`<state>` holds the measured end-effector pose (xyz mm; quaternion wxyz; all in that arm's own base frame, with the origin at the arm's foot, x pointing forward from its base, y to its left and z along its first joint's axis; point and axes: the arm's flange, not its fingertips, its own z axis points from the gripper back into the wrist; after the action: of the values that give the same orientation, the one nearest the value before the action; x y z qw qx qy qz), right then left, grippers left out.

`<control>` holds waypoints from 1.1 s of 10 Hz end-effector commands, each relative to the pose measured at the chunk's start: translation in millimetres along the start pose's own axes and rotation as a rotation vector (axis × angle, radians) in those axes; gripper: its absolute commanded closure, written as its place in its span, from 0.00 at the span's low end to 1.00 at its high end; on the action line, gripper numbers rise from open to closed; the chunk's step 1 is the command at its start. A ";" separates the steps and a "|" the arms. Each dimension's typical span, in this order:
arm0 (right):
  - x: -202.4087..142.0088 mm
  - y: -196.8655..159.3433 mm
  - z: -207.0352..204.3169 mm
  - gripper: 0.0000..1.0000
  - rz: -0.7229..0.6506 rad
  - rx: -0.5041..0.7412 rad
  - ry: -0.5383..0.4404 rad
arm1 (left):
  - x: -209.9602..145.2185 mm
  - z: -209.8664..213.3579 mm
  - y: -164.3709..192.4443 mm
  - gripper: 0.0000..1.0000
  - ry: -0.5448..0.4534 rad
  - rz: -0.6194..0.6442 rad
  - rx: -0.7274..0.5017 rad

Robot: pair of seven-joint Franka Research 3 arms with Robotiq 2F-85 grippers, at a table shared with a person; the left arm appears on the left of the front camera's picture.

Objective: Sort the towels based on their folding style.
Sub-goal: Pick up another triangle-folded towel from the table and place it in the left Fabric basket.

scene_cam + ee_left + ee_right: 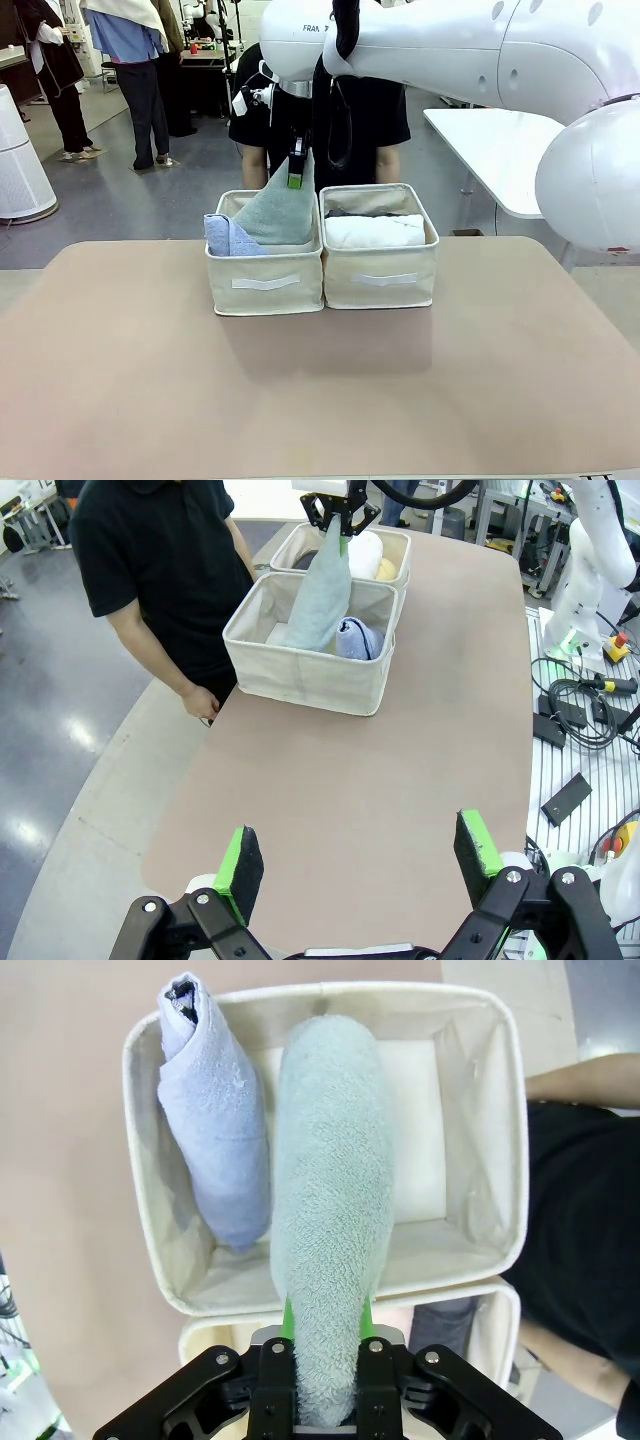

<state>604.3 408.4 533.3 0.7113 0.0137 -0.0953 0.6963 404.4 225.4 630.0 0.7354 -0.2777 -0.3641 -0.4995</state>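
Right gripper [295, 180]: upper centre of the front view, clamped on the tip of the grey-teal cone towel [280, 212], which hangs down into the left bin [264, 283].
Left gripper [358, 862]: bottom of its wrist view, jaws spread wide with nothing between them, above bare table [370, 780].
Lavender-blue cone towel [228, 236]: lying in the left bin, just beside the grey-teal one.
White rolled towel [374, 231]: in the right bin [380, 277]; a yellow roll [387, 569] peeks out beside it.
Person [375, 125]: standing behind the bins, one hand [203, 702] at the table edge.
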 end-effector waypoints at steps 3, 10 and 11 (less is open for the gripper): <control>0.0 0.0 0.0 0.79 0.000 0.000 0.000 | 0.6 1.4 -1.3 0.00 -0.003 -0.001 -0.002; 10.9 -8.1 -50.5 0.79 0.062 0.056 0.065 | 0.6 1.4 -1.3 0.00 -0.003 -0.001 -0.002; 12.1 -9.6 -57.9 0.79 0.060 0.061 0.069 | 0.6 1.4 -1.3 0.00 -0.003 -0.001 -0.002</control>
<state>611.2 423.5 473.2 0.6987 0.0181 -0.0552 0.7130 404.4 225.4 630.0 0.7354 -0.2777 -0.3641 -0.4995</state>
